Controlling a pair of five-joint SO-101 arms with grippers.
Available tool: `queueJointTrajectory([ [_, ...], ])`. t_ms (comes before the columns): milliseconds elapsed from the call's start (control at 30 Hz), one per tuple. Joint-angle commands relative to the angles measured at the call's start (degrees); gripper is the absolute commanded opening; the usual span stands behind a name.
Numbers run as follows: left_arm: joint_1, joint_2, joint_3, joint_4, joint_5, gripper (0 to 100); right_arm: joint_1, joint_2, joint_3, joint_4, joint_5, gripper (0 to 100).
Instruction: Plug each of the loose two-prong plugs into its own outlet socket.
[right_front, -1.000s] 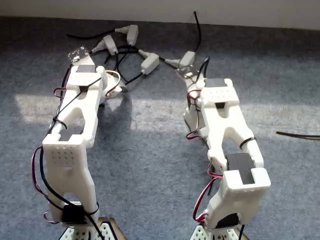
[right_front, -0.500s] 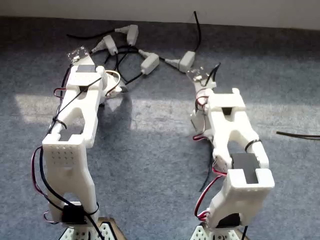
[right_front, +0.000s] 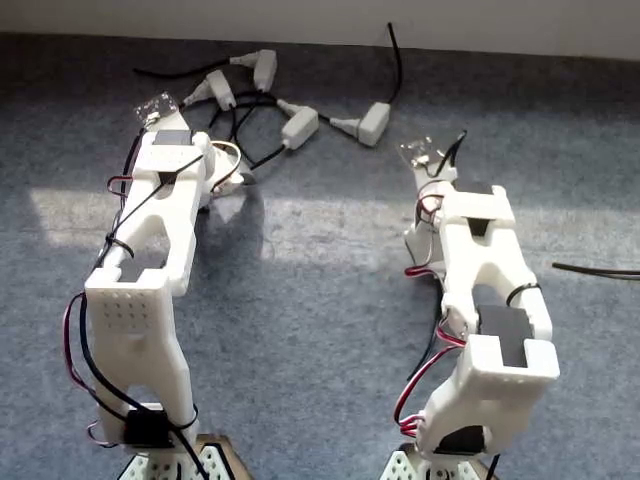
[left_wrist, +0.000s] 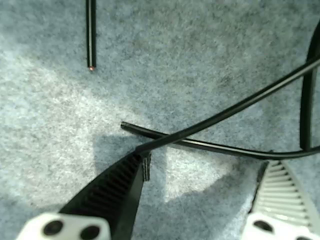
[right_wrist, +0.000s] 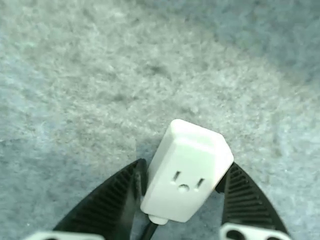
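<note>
- Right gripper (right_wrist: 185, 168): ribbed black fingers pinch 1 white, boxy outlet socket (right_wrist: 192, 160) over fuzzy grey carpet (right_wrist: 75, 75).
- Left gripper (left_wrist: 205, 164): fingers spread; 2 glossy black cables (left_wrist: 210, 146) cross beside it.
- 4 white plastic connector blocks (right_front: 300, 126) lie beyond the arms.

Close view down onto a grey-blue, carpet-like surface (left_wrist: 210, 45). The left gripper (left_wrist: 205, 165) stands spread wide: its black ribbed plastic finger (left_wrist: 117, 192) on one side and a pale ribbed plastic finger (left_wrist: 280, 192) well apart from it. A thin black cable (left_wrist: 235, 107) meets the black finger's tip and slants away. Just beyond that tip a second thin black cable (left_wrist: 200, 145), with a cut end, crosses the first. Well beyond the black finger lies a short black wire (left_wrist: 90, 35) with a reddish tip.
</note>
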Motion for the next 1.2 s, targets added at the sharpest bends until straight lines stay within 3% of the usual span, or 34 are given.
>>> queueJointTrajectory([
  [0, -2.0, -1.4, -1.5, -0.7, 0.4, 35, 1.2, -0.6, -0.6, -1.1, 0.9, 22.7],
  [100, -2.0, -1.4, -1.5, -0.7, 0.4, 35, -0.3, -0.6, -0.5, -0.9, 0.9, 18.7],
  [267, -2.0, -1.4, -1.5, -0.7, 0.4, 35, -3.0, -0.6, -0.2, -0.7, 0.5, 0.1],
  [433, -2.0, -1.4, -1.5, -0.8, 0.4, 35, -5.5, -0.9, -0.6, 1.7, 0.4, 4.1],
  [533, -2.0, -1.4, -1.6, -0.8, 0.4, 35, -8.5, -1.0, -1.8, 3.9, -4.0, 5.6],
  [667, -2.0, -1.4, -1.6, -0.8, 0.4, 35, -10.5, -0.8, -5.7, 8.6, -7.1, 16.3],
  [1000, -2.0, -1.4, -1.6, -0.8, 0.4, 35, -5.9, -0.8, -16.0, 14.5, -6.9, 20.1],
  [1167, -2.0, -1.3, -1.6, -0.8, 0.4, 35, -4.1, -0.5, -16.3, 12.6, -6.7, 20.1],
])
